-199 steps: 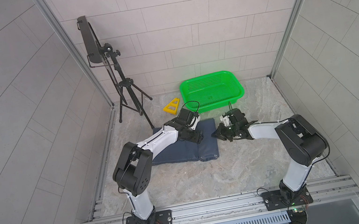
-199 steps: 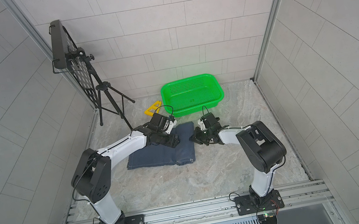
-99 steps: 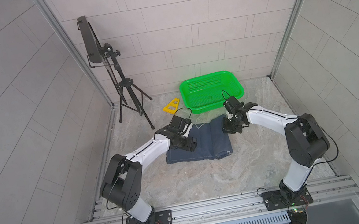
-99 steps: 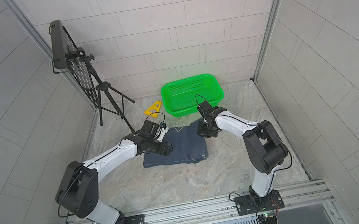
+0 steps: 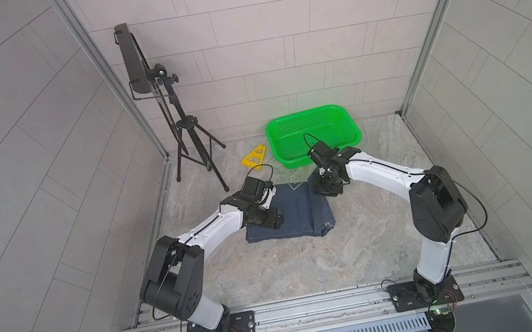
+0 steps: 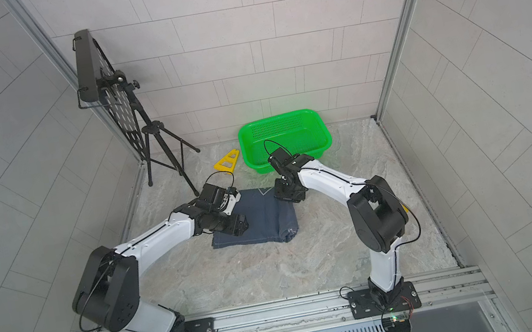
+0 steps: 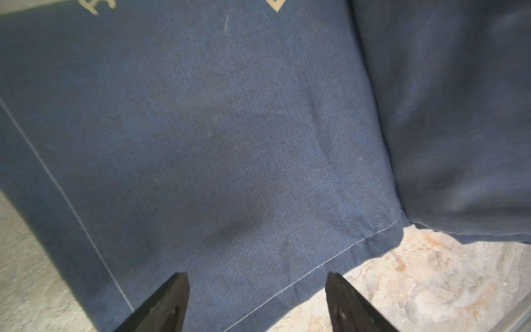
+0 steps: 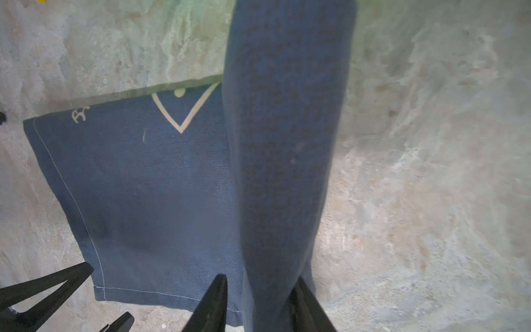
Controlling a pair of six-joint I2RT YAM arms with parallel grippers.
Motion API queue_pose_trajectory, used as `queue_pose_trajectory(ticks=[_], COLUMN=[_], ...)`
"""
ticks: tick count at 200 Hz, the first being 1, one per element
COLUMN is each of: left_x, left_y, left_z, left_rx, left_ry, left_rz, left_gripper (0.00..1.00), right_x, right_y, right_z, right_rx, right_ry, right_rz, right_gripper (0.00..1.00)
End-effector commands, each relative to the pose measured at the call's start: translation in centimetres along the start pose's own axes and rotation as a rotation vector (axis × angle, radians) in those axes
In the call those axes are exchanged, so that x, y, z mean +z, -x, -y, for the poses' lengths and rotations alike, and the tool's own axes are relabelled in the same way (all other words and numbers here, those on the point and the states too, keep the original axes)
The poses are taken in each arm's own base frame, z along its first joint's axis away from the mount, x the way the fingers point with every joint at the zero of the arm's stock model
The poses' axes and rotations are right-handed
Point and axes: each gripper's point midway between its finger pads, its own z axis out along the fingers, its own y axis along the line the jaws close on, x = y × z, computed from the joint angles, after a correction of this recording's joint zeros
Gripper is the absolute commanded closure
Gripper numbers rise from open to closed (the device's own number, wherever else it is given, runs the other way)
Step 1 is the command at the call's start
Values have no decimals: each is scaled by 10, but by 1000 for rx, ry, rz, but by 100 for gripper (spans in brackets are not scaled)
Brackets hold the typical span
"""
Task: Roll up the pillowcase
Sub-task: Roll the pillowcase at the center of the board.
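So the pillowcase [image 5: 296,211] is on the desk [image 5: 311,269], partway done. One side is wound into a fat roll [image 8: 287,172] and the rest lies flat, with white stitching and a bit of the print showing.

The roll runs straight out between the jaws of the right gripper [image 8: 260,277], which sits at one end of it. Those jaws are parted, and a sliver of flat cloth shows between one of them and the roll, so I'd call that let go, not pinching. My guess is it straddles the end so the roll can't spring open.

The left gripper [image 7: 255,276] hovers low over the flat part, jaws spread wide with nothing in them. The stitched edge is just under them and the roll is ahead, off to one side. It's probably lined up to take the roll's other end.

Beyond the right jaws there's a green basket [image 5: 309,130] and a yellow triangle [image 5: 255,156], both clear of the cloth, so no bother.
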Motion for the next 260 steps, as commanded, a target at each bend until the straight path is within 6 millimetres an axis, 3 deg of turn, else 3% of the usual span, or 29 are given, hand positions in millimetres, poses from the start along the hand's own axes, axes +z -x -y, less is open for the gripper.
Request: queue_pose_trajectory(ticks=[1, 53, 91, 132, 155, 191, 212, 237, 260], left_x=[-7, -12, -22, -35, -44, -47, -43, -32, -11], left_y=[-4, -9, -10, 0, 15, 33, 40, 47, 39], left_z=[3, 8, 12, 22, 33, 61, 78, 92, 92], left_rx=[-13, -45, -64, -109, -129, -70, -19, 39, 59], left_ry=[-23, -50, -62, -112, -151, -192, -211, -218, -204], left_rz=[10, 18, 37, 90, 144, 198, 204, 193, 144], left_gripper=[18, 18, 18, 18, 20, 23, 25, 28, 31], right_x=[8, 25, 46, 35, 18, -5, 3, 9, 26], right_y=[-5, 5, 0, 12, 22, 34, 36, 46, 57], right_z=[-7, -45, -74, -98, -90, -56, -48, -64, -71], right_rx=[17, 35, 34, 1, -37, -44, -50, -76, -81], right_ry=[-11, 90, 168, 282, 291, 303, 313, 370, 389], right_rz=[-32, -37, -76, -45, -29, -6, -37, -30, -21], right_gripper=[58, 58, 57, 55, 55, 56, 61, 66, 70])
